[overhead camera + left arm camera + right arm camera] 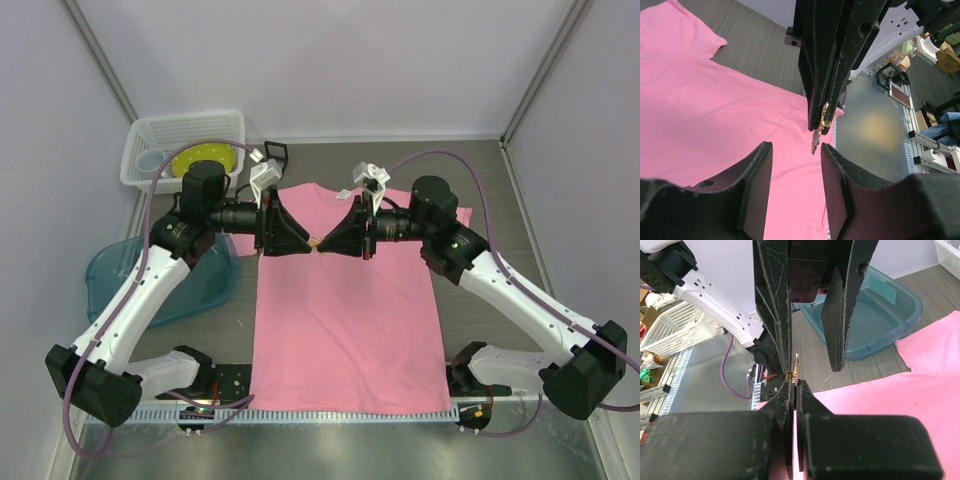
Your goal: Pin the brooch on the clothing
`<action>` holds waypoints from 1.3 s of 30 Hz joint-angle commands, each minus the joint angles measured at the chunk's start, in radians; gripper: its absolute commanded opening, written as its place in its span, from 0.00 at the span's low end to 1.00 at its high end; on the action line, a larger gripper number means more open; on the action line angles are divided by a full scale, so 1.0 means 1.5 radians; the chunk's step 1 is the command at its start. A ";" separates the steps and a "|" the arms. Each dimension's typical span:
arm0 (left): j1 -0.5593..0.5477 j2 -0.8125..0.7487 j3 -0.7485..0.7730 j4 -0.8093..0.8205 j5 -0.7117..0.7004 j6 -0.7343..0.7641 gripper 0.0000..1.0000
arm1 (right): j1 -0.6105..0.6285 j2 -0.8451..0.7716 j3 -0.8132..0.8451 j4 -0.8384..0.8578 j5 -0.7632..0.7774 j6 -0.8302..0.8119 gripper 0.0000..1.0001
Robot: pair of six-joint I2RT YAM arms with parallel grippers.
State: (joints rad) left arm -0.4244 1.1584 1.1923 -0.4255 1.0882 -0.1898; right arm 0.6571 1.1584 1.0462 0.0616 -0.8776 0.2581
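The pink T-shirt (345, 330) lies flat on the table, collar toward the back. Above its upper chest the two grippers meet tip to tip. My right gripper (326, 245) is shut on the tiny cream-gold brooch (316, 243), which sticks out beyond its tips. In the right wrist view the brooch (796, 367) stands edge-on just past the gripper (795, 385), over the shirt (890, 405). My left gripper (305, 243) is open, its fingers either side of the brooch without touching it. The left wrist view shows the brooch (817, 135) hanging just beyond the open gripper (796, 155), above the shirt (715, 110).
A white basket (185, 150) holding a yellow disc (200, 160) stands at the back left. A teal tub (160, 275) sits left of the shirt. A small black square box (276, 153) lies behind the collar. A toothed rail (300, 412) runs along the near edge.
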 commanded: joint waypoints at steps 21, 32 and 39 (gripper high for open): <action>-0.022 0.005 0.018 0.020 0.020 0.005 0.00 | -0.016 -0.010 0.005 0.034 -0.013 0.023 0.19; -0.021 0.037 0.067 -0.081 0.046 0.075 0.00 | -0.042 -0.006 0.043 -0.093 -0.055 -0.088 0.33; -0.027 0.047 0.074 -0.086 0.052 0.082 0.00 | -0.028 0.004 0.068 -0.122 -0.064 -0.118 0.36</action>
State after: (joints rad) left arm -0.4618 1.2259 1.2568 -0.5438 1.1282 -0.0895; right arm 0.6033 1.1595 1.0851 -0.0990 -0.9474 0.1349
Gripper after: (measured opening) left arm 0.016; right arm 0.385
